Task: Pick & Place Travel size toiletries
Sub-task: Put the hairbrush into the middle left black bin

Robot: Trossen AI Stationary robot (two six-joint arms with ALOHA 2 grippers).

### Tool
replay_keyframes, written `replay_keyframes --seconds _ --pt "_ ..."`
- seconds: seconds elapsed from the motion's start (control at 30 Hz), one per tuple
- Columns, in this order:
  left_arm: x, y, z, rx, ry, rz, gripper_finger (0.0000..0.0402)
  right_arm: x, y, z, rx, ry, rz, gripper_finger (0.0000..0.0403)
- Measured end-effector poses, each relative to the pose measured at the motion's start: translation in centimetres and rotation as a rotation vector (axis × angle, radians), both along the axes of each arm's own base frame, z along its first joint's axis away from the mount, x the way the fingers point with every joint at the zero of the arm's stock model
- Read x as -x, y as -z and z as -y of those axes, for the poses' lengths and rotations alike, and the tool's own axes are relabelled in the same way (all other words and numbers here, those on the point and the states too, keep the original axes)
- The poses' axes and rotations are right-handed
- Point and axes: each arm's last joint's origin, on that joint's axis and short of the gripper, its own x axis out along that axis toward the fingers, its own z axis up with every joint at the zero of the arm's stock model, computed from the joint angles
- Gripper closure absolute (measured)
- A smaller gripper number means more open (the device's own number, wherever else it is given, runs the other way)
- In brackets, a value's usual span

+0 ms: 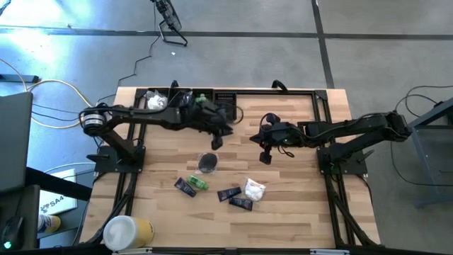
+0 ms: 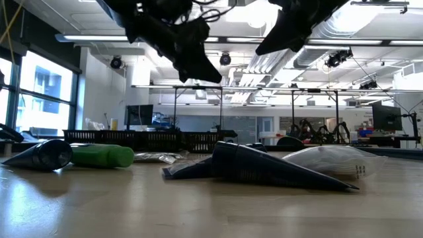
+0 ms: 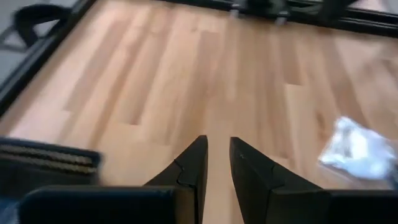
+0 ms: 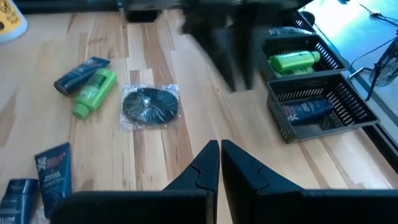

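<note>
The table (image 1: 297,205) is pale, smooth planked wood, the black disc (image 4: 149,106) sits in crinkly clear plastic wrap, and the green bottle (image 4: 94,92) looks like smooth plastic.

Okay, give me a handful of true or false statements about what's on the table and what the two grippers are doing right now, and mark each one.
1. The left gripper carries a green bottle. False: nothing sits between its fingers, which stand slightly apart above bare wood.
2. The right gripper is shut and holds nothing. True.
3. A green bottle already lies in the black basket. True.
4. The round black disc is inside the basket. False: it lies on the table, in clear wrap, between the two grippers.
5. Another green bottle lies on the table beside a dark sachet. True.
6. The white-and-yellow cylinder stands in the table's middle. False: it is at a near corner.
</note>
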Motion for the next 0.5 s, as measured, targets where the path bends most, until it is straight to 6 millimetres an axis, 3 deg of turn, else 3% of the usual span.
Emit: replay_keyframes --seconds 0.2,0.5 --pt "1.7 1.3 1.9 -0.007 0.047 0.040 0.0337 -0.1 -0.2 0.0 -0.036 0.022 0.036 0.0392" --pt "6.0 2.0 3.1 0.004 0.048 0.117 0.0337 -0.2 -0.3 0.0 -0.036 0.027 0.045 0.0392"
